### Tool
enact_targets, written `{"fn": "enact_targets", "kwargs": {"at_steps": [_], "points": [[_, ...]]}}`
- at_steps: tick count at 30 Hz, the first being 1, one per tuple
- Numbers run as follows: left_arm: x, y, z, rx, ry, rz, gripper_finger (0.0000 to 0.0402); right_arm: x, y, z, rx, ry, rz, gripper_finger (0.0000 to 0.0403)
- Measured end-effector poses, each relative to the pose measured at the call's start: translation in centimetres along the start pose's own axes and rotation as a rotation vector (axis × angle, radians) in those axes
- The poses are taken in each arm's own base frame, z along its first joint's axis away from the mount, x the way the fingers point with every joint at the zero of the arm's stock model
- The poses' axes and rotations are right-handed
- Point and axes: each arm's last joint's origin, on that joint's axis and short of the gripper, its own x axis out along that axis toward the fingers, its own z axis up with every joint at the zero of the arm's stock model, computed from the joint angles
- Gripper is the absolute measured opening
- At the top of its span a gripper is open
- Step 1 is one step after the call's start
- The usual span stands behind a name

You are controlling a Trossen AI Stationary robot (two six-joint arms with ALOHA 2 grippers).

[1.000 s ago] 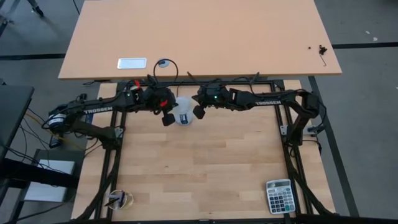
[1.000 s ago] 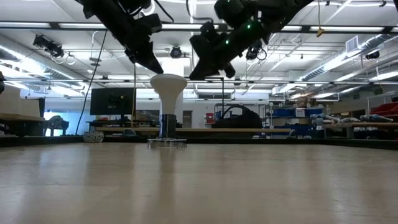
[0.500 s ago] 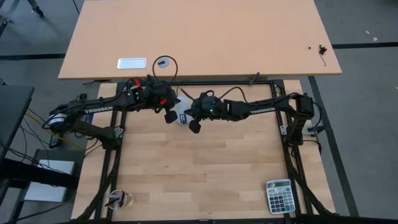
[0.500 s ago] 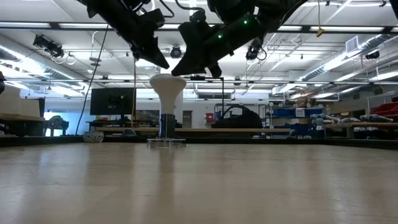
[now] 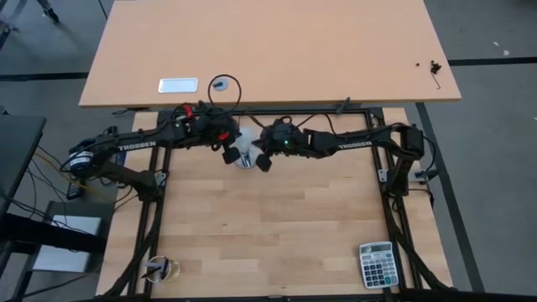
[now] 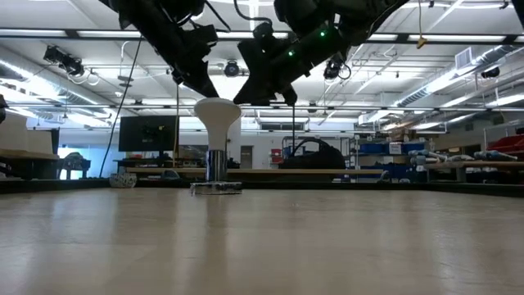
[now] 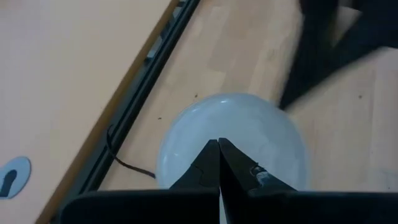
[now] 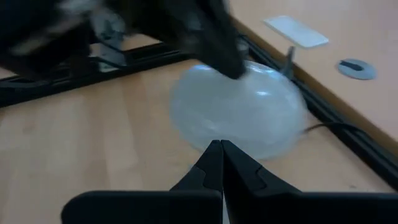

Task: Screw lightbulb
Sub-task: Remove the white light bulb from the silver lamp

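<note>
Standing upright at the table's far edge, the bulb (image 6: 215, 123) rests base-down on a small socket (image 6: 215, 188), wide face up, between the two grippers. The left gripper (image 5: 229, 156) hangs just above and to the left of the bulb, its fingers pressed together on nothing, as its own wrist view shows. The right gripper (image 5: 263, 163) hangs just above and to the right, likewise fully closed and empty. Both appear to touch the bulb in the low view; both tips sit at the wide rim.

To do this step well, a judgement only: closed fingers cannot turn the bulb, so one gripper should spread wide enough to straddle the broad face, descend squarely, and close lightly on the rim. The other arm is best used to steady the socket or kept clear, since the two wrists are crowded together here. Rotation should stay about the bulb's vertical axis; any sideways push may tip the light socket. Whether the thread has engaged cannot be told from these views.
</note>
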Motion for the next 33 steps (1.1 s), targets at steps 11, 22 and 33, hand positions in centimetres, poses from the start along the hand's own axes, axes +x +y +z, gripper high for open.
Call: {"fn": "enact_targets", "kwargs": {"at_steps": [11, 22, 33], "points": [[0.0, -0.3, -0.1, 0.002, 0.005, -0.048, 0.0, -0.2, -3.1, -0.2, 0.014, 0.075, -0.152, 0.0008], [-0.5, 0.0, 1.3, 0.005, -0.043, -0.041, 0.0, -1.5, 1.9, 0.6, -0.028, -0.017, 0.041, 0.0008], [-0.9, 0.5, 1.6, 0.002, -0.038, 0.05, 0.0, -1.3, 2.4, 0.6, -0.053, -0.039, 0.071, 0.0008]]}}
